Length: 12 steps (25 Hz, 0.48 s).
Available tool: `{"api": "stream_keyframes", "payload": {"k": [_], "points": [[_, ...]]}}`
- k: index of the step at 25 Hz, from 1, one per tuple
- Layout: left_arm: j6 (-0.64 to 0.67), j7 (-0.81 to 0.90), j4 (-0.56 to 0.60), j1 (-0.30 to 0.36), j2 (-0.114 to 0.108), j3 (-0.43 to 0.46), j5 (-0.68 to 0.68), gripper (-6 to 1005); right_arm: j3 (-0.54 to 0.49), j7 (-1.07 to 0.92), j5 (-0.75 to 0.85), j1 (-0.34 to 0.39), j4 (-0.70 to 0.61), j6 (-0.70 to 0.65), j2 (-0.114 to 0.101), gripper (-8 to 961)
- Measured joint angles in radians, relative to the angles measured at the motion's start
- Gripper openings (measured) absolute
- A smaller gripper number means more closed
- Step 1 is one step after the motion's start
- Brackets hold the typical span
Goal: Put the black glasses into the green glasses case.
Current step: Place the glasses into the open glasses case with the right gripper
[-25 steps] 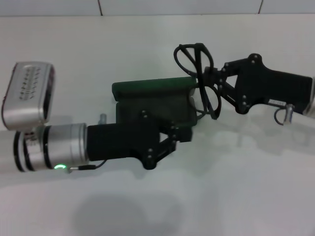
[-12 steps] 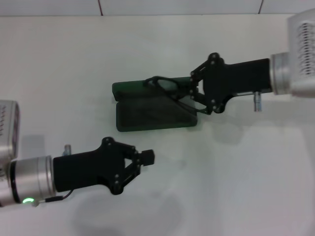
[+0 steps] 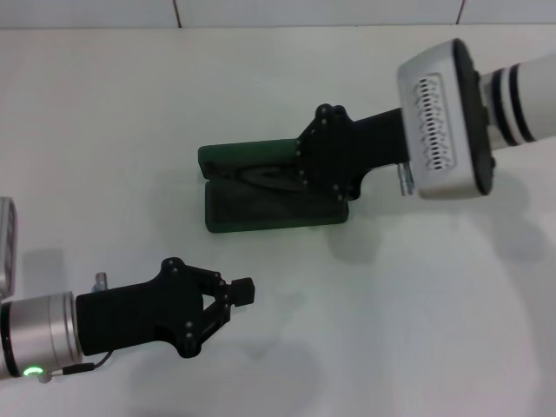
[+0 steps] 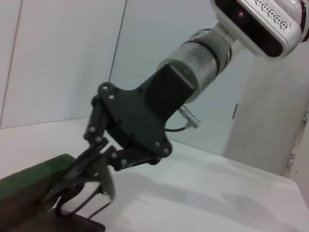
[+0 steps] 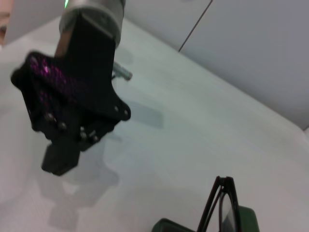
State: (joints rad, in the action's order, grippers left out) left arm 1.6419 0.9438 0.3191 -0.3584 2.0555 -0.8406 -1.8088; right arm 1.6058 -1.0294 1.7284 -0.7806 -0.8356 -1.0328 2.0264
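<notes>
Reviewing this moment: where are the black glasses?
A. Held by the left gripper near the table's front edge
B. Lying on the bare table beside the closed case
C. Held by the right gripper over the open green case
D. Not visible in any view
C: the right gripper is shut on the black glasses at the open green glasses case, while the left gripper sits apart, holding nothing.

Your right gripper (image 3: pixel 300 169) and the glasses (image 4: pixel 79 191) block the open case (image 3: pixel 261 208) from above; bare table (image 3: pixel 417 313) lies open around your left gripper (image 3: pixel 236 294).
</notes>
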Motion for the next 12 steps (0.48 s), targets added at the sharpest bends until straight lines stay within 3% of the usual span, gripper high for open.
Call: {"api": "stream_keyframes", "payload": {"k": [12], "points": [[0.0,0.002,0.0,-0.002,0.005,0.0,-0.004,20,0.079,-0.037,0.031,-0.026,0.006,0.087,0.001,38]]}}
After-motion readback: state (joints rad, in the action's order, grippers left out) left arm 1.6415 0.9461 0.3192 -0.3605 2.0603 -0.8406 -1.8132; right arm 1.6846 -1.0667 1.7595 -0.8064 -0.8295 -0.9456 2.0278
